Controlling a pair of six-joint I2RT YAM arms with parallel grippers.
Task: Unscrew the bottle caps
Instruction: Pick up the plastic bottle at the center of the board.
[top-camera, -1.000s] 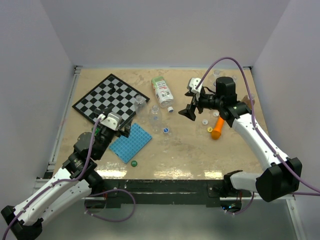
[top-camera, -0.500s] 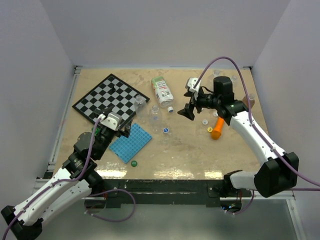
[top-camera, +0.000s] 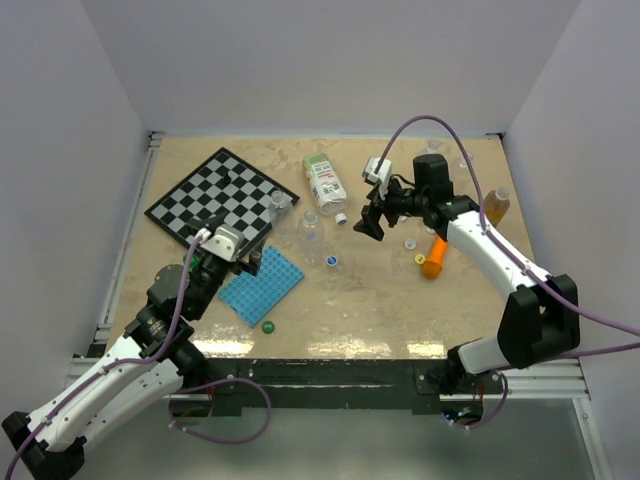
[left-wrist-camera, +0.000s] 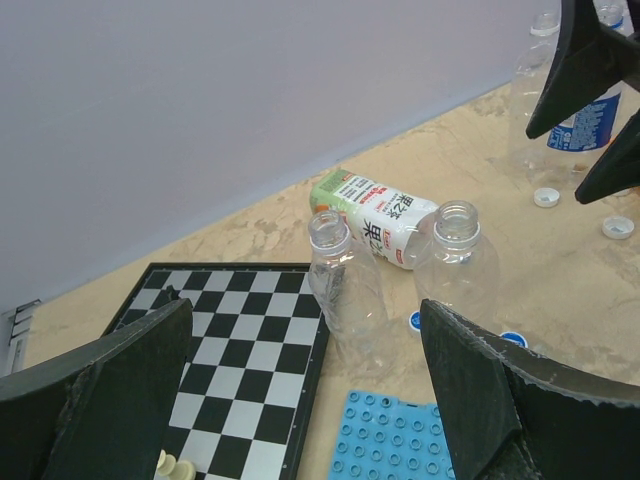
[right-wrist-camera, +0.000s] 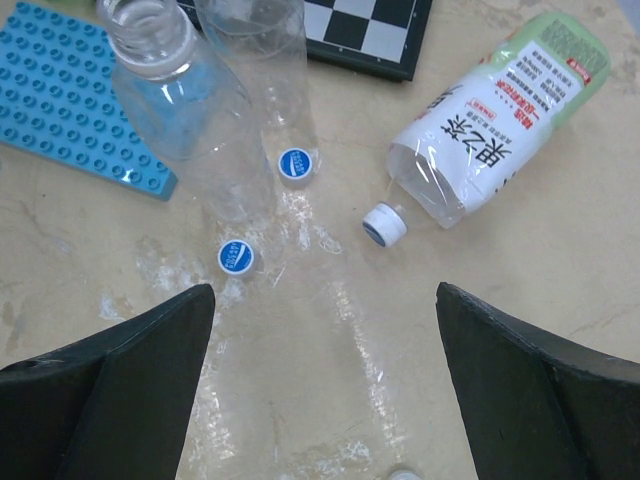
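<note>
Top view, left hand (top-camera: 243, 260): jaws wide, holding nothing, over the near corner of the black-and-white chessboard (top-camera: 215, 195), above the blue studded plastic plate (top-camera: 262, 283).
Top view, right hand (top-camera: 370, 222): jaws wide, empty, above the tan table (top-camera: 380, 300), just right of the lying labelled plastic bottle (top-camera: 325, 183).
Top view, loose caps: a round blue screw cap (top-camera: 331, 262) lies near the two clear plastic bottles (top-camera: 310, 232); a small green cap (top-camera: 267, 326) lies near the table's front edge, close to the blue plate; a small white cap (top-camera: 408, 243) lies beside the orange carrot-shaped toy (top-camera: 434, 257).
Left wrist view, clear bottles: both upright, necks open, between the spread black fingers (left-wrist-camera: 100, 390).
Left wrist view, caps: two blue caps (left-wrist-camera: 513, 339) lie on the table at the bottles' feet; two white ones lie farther right, under the right hand's dark fingers.
Left wrist view, labelled bottle: on its side behind the clear pair.
Left wrist view, pale chess pieces (left-wrist-camera: 170, 465): at the chessboard's near edge.
Right wrist view, hand: fingers far apart, nothing between them but table.
Right wrist view, labelled bottle: lying down, a white-and-blue cap (right-wrist-camera: 381, 226) sitting on its neck.
Right wrist view, blue caps: flat on the table, each just beside the foot of a clear bottle.
</note>
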